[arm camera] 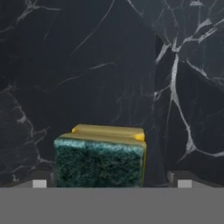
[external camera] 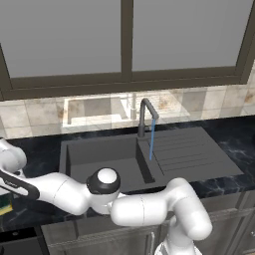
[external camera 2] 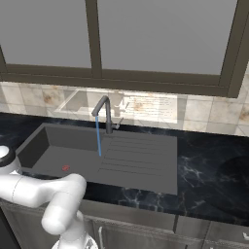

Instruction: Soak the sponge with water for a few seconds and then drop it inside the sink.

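Observation:
The sponge (arm camera: 99,161), yellow with a dark green scouring face, lies on the marbled black countertop (arm camera: 109,65). My gripper (arm camera: 111,183) hangs right over it, open, one fingertip on each side and a gap left on the right. In the left base view the sponge (external camera: 4,203) peeks out at the far left edge, under my hand. The sink (external camera: 99,152) is a dark grey basin to the right of it, also seen from the other side as the sink (external camera 2: 53,151). Water (external camera: 151,142) runs in a thin blue stream from the faucet (external camera: 145,113).
A ribbed drainboard (external camera: 191,149) lies right of the basin. A red drain mark (external camera 2: 65,168) sits on the basin floor. My arm (external camera: 139,206) stretches along the counter's front edge. Tiled wall and a window stand behind the faucet (external camera 2: 105,111).

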